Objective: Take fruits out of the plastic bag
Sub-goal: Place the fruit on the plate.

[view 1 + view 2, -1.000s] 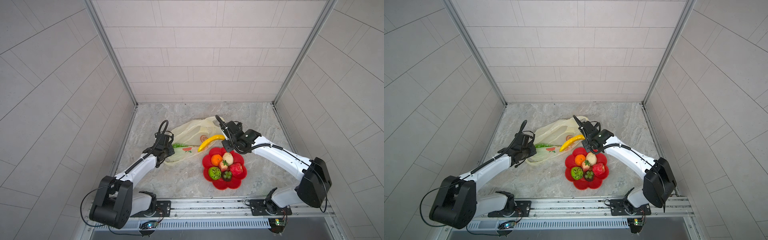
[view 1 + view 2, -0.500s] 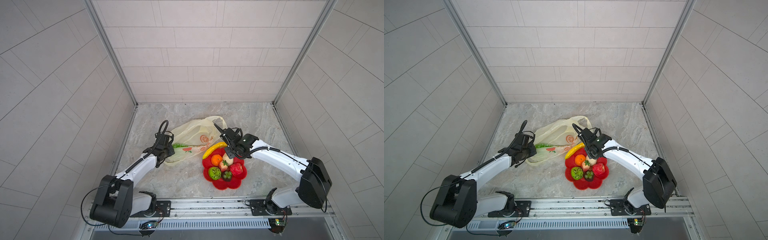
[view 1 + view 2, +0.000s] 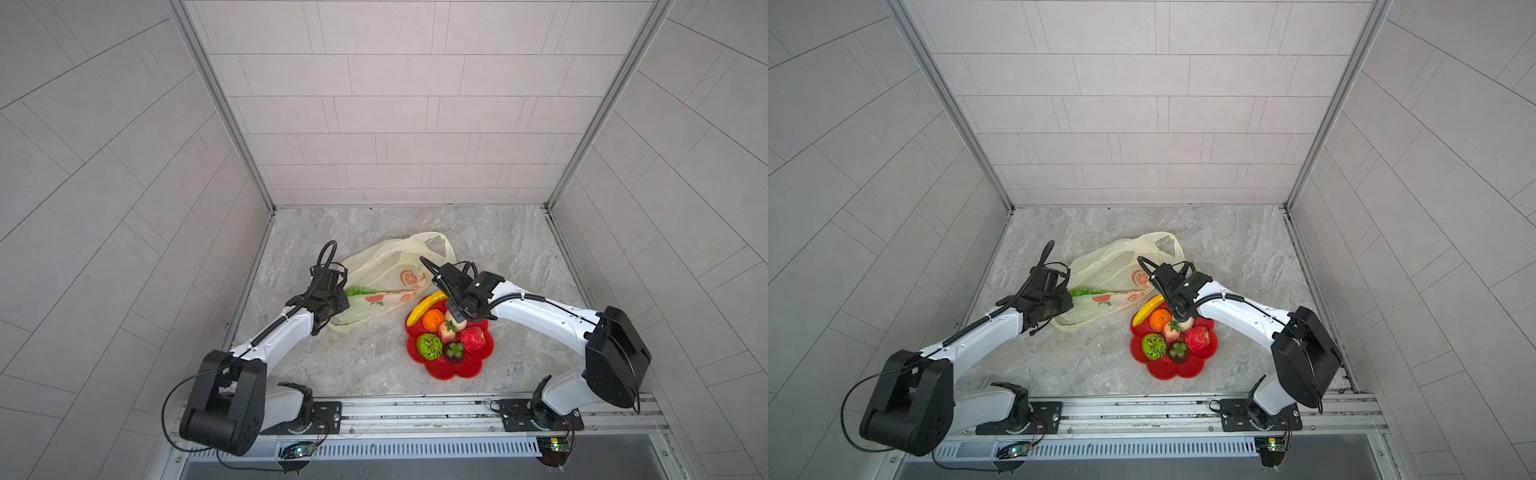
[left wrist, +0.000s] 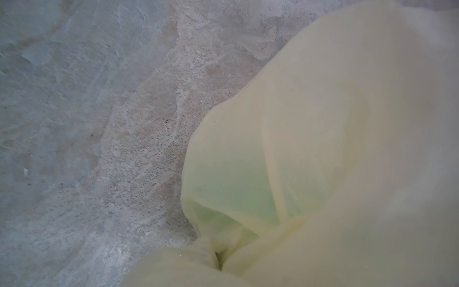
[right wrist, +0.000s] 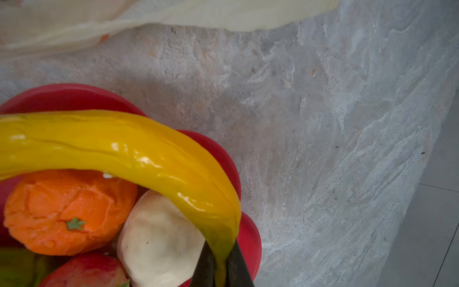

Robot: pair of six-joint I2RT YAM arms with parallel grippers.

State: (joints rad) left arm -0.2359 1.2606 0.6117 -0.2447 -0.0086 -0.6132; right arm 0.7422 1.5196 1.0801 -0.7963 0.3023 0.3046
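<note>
So, R gripper (image 5: 221, 269) is clamped on the banana's (image 5: 119, 146) greenish stem end, jaws nearly together w/ the stem between them. Banana sits low over the red plate (image 5: 64, 95), arching across the orange (image 5: 62, 211) and cream bulb (image 5: 159, 236); can't tell if it touches them. It's prob. held by the thin end because that's the narrowest bit, and the long body then reaches out over the pile. Looks like the set-down step. W/ the plate this full it may end up resting on top and could roll off the rim.

L gripper (image 3: 335, 306) is down at the bag's (image 3: 386, 270) near corner. Its jaws are hidden under film, so can't tell if open or closed. In L wrist view the film bunches to a point, so it's prob. pinned to stop the bag sliding. Grapes (image 3: 356, 291) show green through the film, inside the bag beside L gripper. Bag lies slack on the table (image 3: 498, 249), just beside the plate.
</note>
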